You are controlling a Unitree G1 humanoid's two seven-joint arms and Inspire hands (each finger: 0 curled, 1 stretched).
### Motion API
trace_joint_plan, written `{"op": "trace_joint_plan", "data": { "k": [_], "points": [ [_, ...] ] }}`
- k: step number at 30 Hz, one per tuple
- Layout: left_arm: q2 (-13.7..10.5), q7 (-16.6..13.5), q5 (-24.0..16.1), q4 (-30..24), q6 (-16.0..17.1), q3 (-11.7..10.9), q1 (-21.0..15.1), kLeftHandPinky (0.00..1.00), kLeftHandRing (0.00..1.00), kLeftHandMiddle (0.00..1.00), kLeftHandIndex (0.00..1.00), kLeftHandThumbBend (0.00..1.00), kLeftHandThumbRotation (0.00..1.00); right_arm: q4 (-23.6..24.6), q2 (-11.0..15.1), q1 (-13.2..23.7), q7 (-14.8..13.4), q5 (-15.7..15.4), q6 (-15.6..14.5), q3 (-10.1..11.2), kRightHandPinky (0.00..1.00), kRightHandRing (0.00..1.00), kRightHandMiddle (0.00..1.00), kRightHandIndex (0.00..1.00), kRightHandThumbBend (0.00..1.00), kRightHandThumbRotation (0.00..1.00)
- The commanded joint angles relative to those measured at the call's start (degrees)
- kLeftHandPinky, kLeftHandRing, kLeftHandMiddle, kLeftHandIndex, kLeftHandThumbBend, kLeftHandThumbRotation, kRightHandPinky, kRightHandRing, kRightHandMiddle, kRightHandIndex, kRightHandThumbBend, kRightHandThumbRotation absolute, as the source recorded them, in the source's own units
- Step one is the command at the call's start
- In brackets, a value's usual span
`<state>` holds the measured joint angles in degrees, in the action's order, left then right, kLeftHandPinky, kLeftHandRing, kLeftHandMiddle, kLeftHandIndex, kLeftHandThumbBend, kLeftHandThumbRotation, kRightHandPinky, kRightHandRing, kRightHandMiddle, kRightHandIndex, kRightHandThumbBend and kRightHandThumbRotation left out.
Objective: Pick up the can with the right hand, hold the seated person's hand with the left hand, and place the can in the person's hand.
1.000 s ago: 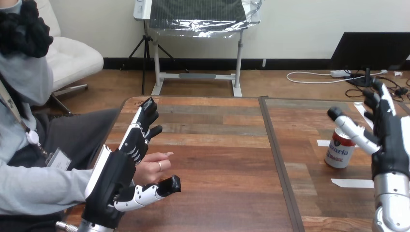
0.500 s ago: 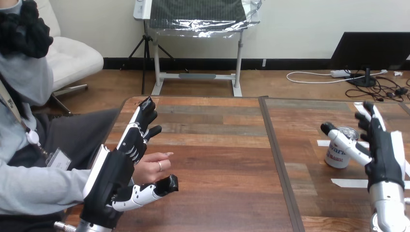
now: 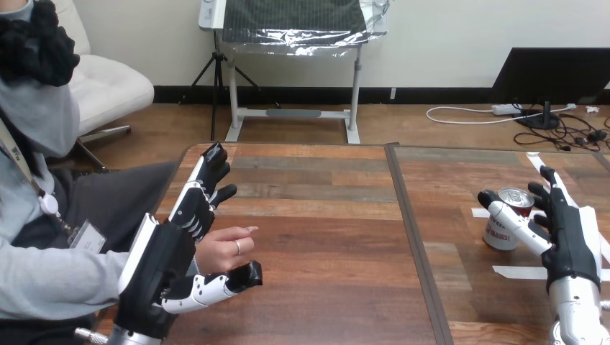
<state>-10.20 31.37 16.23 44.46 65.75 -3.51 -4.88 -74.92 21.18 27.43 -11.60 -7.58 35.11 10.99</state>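
Note:
A red-and-white can stands upright on the right part of the wooden table. My right hand is open just right of it: the thumb reaches across the can's near-left side and the straight fingers rise beside its right side. At the left, my left hand is open too, fingers pointing forward and thumb stretched out to the right. The person's hand lies at the table's left edge in the gap between that thumb and the fingers. I cannot tell whether they touch.
White tape strips lie on the table around the can. A dark seam runs front to back between the table's two halves. The person's grey sleeve comes in from the left edge.
My right hand has come down and closed in on the can, so the thumb now lies against its side. My left hand has barely shifted; the person's hand has stayed still.

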Motion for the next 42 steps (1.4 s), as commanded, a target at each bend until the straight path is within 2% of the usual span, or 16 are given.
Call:
{"op": "trace_joint_plan", "data": {
  "k": [1,12,18,24,33,39,42],
  "points": [
    [-0.72,0.30,1.24,-3.26,0.05,-0.64,-1.63,0.91,0.98,1.00,0.98,1.00,0.47,-0.16,1.23,4.31,-0.33,-0.09,-0.87,-0.30,0.85,0.90,0.90,0.96,1.00,0.54],
    [-1.08,0.63,1.68,-4.30,-0.21,-0.56,-1.06,0.91,0.98,1.00,0.98,1.00,0.47,-0.58,1.25,3.93,-1.25,-1.45,-2.72,-1.24,0.84,0.90,0.90,0.97,1.00,0.54],
    [-1.19,0.70,1.89,-5.30,-0.91,-0.53,-0.59,0.91,0.98,1.00,0.98,1.00,0.47,-0.64,0.89,3.92,-1.23,-1.12,-3.81,-0.91,0.85,0.90,0.90,0.97,1.00,0.52],
    [-1.33,1.37,2.50,-5.67,-1.20,-0.44,-0.48,0.91,0.98,1.00,0.98,1.00,0.47,-0.69,0.55,3.67,0.64,0.18,-3.76,-0.01,0.86,0.90,0.91,0.98,1.00,0.50],
    [-1.32,1.85,2.73,-6.73,-2.08,-0.63,0.01,0.91,0.98,1.00,0.98,1.00,0.48,-0.79,0.25,3.52,1.40,1.01,-4.41,0.30,0.86,0.90,0.91,0.98,1.00,0.48],
    [-1.31,2.08,3.04,-7.49,-2.76,-0.68,0.44,0.90,0.97,1.00,0.97,1.00,0.47,-0.86,0.35,3.53,0.31,0.17,-4.81,-0.58,0.85,0.90,0.91,0.98,1.00,0.50],
    [-1.28,2.38,3.31,-7.55,-2.62,-0.73,0.47,0.90,0.97,1.00,0.97,1.00,0.47,-0.87,0.20,3.49,0.76,0.59,-4.76,-0.26,0.84,0.90,0.91,0.98,1.00,0.51]
  ]
}}
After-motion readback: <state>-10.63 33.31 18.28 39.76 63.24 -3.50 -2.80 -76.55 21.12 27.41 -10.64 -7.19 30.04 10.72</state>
